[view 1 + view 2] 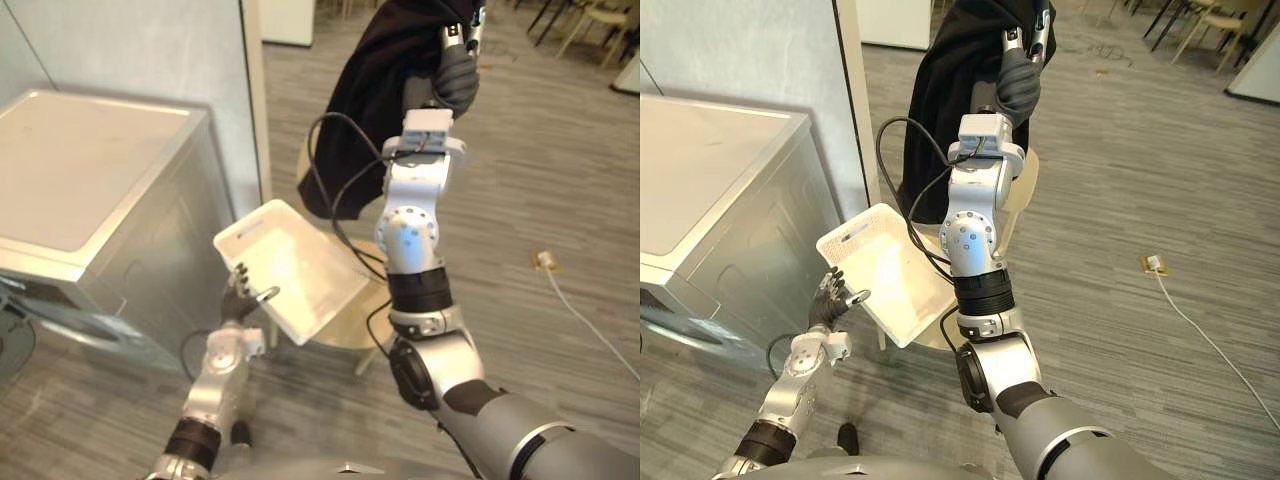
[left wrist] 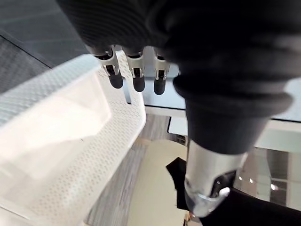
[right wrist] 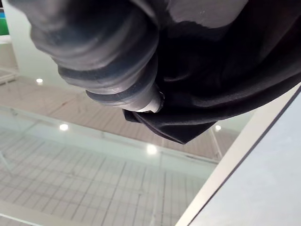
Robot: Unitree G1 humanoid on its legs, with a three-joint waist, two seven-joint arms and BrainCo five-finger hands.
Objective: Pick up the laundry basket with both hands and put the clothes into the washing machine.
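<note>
— What do we see, biggest first?

— The silver-grey washing machine [image 1: 110, 190] stands on the left with its flat pale top up. At the far side our right hand [image 1: 1018, 80] is raised high over the grey floor [image 1: 560, 170]. A black garment [image 1: 375, 90] hangs from it, and that hand is closed on it.

— And the basket?

— The white laundry basket [image 1: 295, 270] is just right of the machine. It is tilted with its open side toward us. Its long axis runs from far-left to near-right, with a handle slot [image 1: 247, 229] at the far-left end. It sits over a pale round seat [image 1: 350, 330]. Our left hand [image 1: 240, 298] is at its near-left rim, fingers [image 2: 136, 82] released and straight.
</note>
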